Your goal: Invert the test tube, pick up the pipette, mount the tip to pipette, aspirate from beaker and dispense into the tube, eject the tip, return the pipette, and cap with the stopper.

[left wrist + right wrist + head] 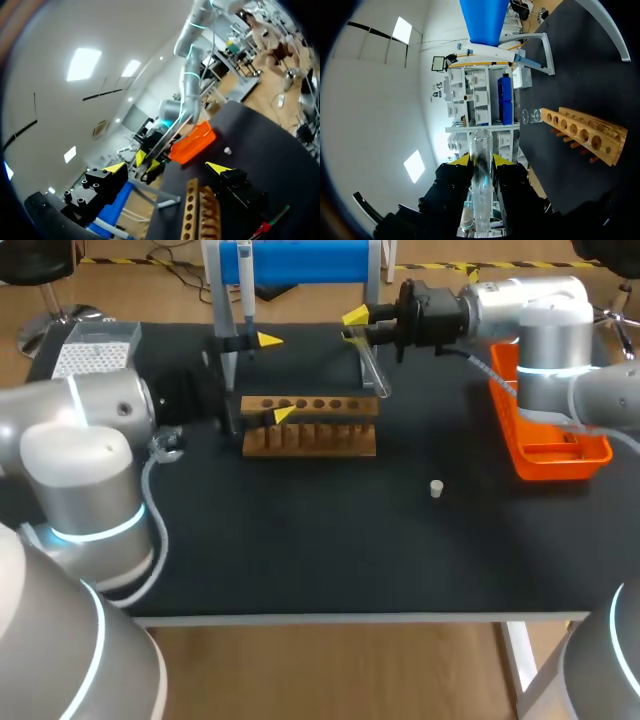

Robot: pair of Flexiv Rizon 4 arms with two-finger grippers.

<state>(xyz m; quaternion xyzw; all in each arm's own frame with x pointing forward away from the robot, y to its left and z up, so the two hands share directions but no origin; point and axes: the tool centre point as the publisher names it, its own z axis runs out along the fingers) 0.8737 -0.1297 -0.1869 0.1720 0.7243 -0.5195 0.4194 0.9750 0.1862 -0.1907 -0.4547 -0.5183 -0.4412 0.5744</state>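
My right gripper (353, 325) is shut on a clear test tube (372, 370), held tilted in the air over the back of the wooden rack (310, 425). In the right wrist view the tube (481, 142) runs straight out between the yellow tips of that gripper (481, 160). My left gripper (275, 377) stands wide open at the rack's left end, below the pipette (245, 285) hanging on its stand. Nothing lies between its fingers (116, 167). A small white stopper (436, 488) lies on the black mat to the right of the rack. A glass beaker (532, 116) stands beside the rack's end.
An orange tray (545, 435) sits at the right edge under my right arm. A tip box (95, 350) stands at the back left. The blue-topped stand (300, 260) rises behind the rack. The mat's front half holds only the stopper.
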